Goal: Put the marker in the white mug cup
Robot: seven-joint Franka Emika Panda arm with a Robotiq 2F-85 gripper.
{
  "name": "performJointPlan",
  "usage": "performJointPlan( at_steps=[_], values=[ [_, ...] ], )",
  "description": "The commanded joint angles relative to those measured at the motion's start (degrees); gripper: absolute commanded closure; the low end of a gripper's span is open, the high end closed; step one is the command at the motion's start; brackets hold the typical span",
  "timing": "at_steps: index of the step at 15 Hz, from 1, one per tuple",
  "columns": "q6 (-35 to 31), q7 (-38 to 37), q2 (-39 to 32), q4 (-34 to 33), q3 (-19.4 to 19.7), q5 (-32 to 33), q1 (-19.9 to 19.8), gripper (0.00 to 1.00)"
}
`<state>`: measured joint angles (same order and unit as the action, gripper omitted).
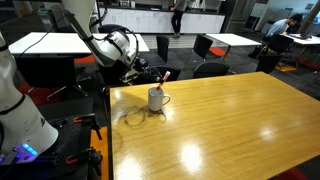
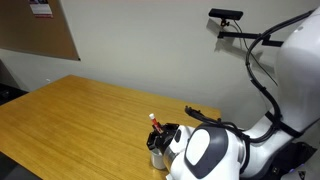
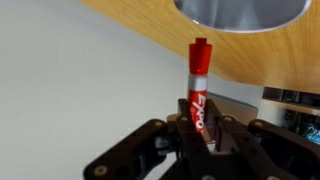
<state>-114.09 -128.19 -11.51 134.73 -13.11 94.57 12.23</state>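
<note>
My gripper (image 3: 200, 122) is shut on the red marker (image 3: 198, 78), which sticks out past the fingertips with its printed barrel between the pads. The white mug cup (image 3: 240, 10) shows just beyond the marker's end in the wrist view. In an exterior view the mug (image 1: 157, 99) stands upright on the wooden table (image 1: 230, 130) near its far left corner, handle to the right, and the marker (image 1: 164, 76) hangs just above it in the gripper (image 1: 150, 73). From the opposite side the marker (image 2: 154, 121) pokes up from the gripper (image 2: 164, 134), and the mug (image 2: 157, 158) is largely hidden behind it.
The table edge (image 1: 108, 110) runs close beside the mug, with the robot base (image 1: 20, 110) to its left. Chairs (image 1: 208, 47) and other tables (image 1: 235, 40) stand behind. A wall (image 2: 140, 50) backs the table; a camera on a stand (image 2: 226, 16) rises above the arm.
</note>
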Motion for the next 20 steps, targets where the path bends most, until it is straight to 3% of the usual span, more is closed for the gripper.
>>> performJointPlan(
  at_steps=[1,8,9,11,17,20],
  values=[
    [-0.6,-1.8,-2.0,-0.6,-0.1,-0.2,-0.3,0.95],
    [-2.8,-1.6,-4.7,-1.1,-0.4,2.1,-0.3,0.95],
    [-2.8,-1.7,-4.7,-1.1,-0.4,2.5,-0.2,0.55],
    [-2.8,-1.7,-3.9,-0.7,-0.5,2.5,-0.2,0.48],
    [-1.2,-1.0,-0.3,0.5,-0.6,1.4,0.2,0.02],
    [-1.9,-0.8,2.5,1.3,-0.5,1.2,-0.1,0.00]
  ],
)
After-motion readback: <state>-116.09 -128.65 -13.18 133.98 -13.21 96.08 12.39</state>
